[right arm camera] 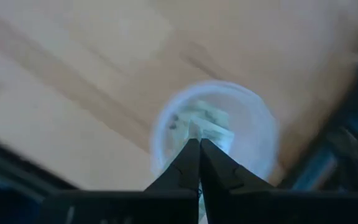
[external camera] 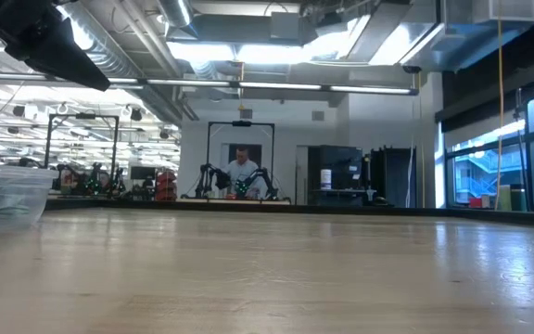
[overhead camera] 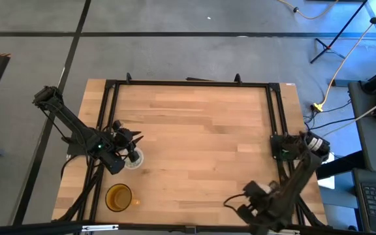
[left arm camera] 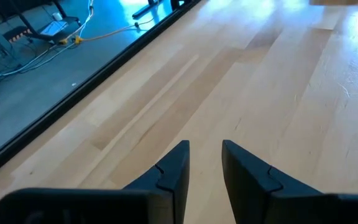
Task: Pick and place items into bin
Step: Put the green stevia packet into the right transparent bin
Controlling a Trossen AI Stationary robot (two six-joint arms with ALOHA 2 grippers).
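A clear round cup (overhead camera: 134, 160) stands at the table's left side and holds several pale green and white packets (right arm camera: 209, 121). It also shows at the low view's left edge (external camera: 3, 193). My left gripper (overhead camera: 133, 145) hangs just above this cup, tilted steeply to the side. The view that looks down into another clear cup is the one captioned right wrist, and its fingers (right arm camera: 199, 142) are shut. My right gripper (overhead camera: 235, 203) moves near the table's near right edge. Bare wood and slightly open, empty fingers (left arm camera: 205, 146) show in the other wrist view. My right gripper's shut fingertips (right arm camera: 191, 149) point down over the packets in that other cup. I cannot tell whether they touch or hold a packet.
An amber cup (overhead camera: 118, 196) stands near the left front corner, close to the clear cup. Black frame rails (overhead camera: 109, 117) run along the table's left, far and right edges. Bare wood (overhead camera: 201, 143) fills the middle. A person stands far off in the room (external camera: 242, 167).
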